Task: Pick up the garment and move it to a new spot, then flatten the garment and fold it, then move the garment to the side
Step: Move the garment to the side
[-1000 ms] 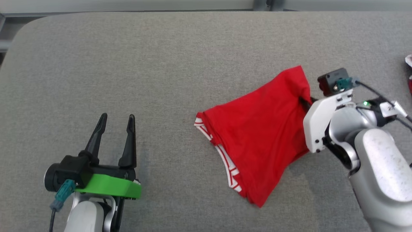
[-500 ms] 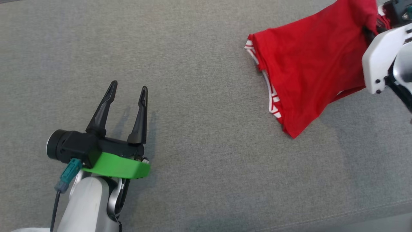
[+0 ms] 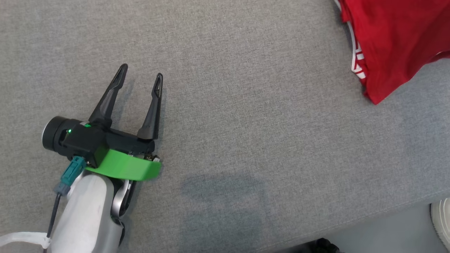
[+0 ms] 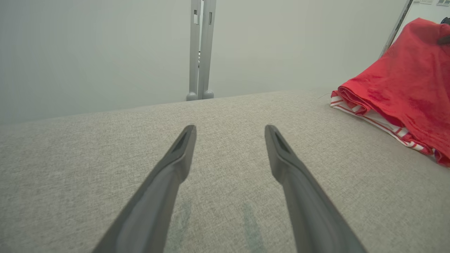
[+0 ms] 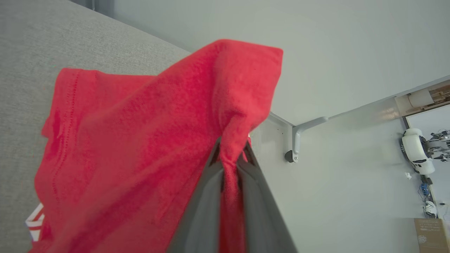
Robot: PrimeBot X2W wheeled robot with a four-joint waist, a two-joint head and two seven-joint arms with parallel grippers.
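Right gripper [image 5: 232, 156] pinches a bunched corner of the red garment [image 3: 393, 42], well apart to the far right of the spread, empty left gripper [image 3: 140, 72].

Nothing written could be read in any view: no words, brand, number or sign. The garment [image 3: 393, 42] carried only plain white stripes along its red hem, with no letters among them. A cardboard box [image 5: 431, 234] stood far off at the lower right edge of the right wrist view, and any print on it was too small to make out.
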